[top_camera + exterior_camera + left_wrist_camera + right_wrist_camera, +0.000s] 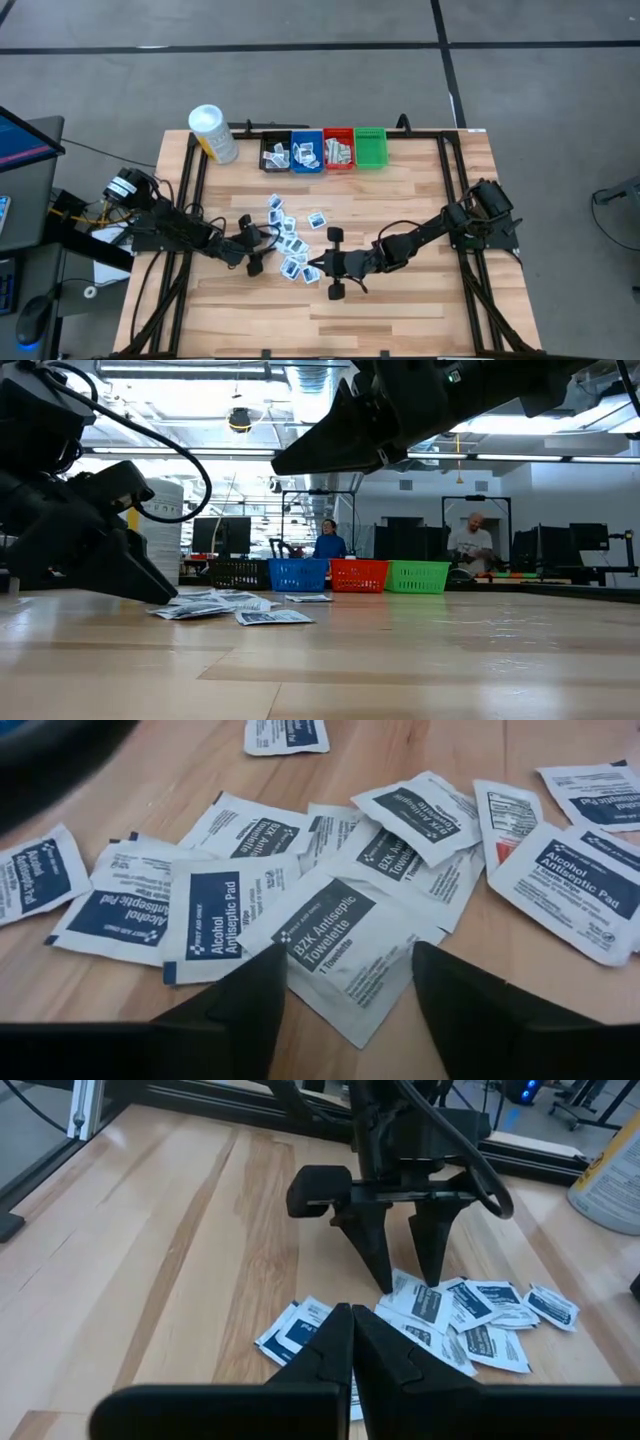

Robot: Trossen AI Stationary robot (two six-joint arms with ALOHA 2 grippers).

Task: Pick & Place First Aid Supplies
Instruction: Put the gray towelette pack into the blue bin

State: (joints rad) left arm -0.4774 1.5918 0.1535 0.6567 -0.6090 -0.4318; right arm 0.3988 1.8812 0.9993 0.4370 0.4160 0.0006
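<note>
The left arm reaches from the table's left edge toward the centre, wrist low. The left gripper (262, 243) points down at the tabletop, its two fingers (432, 1245) spread apart. The right arm extends from the right edge toward the centre. The right gripper (318, 268) has its fingers (335, 1342) pressed together.

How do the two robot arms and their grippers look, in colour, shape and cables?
Both arms are black. The left gripper has two tapered, pointed black fingers under a blocky black body, with black cables looping beside it. The right gripper is also black, with cables along its arm.
</note>
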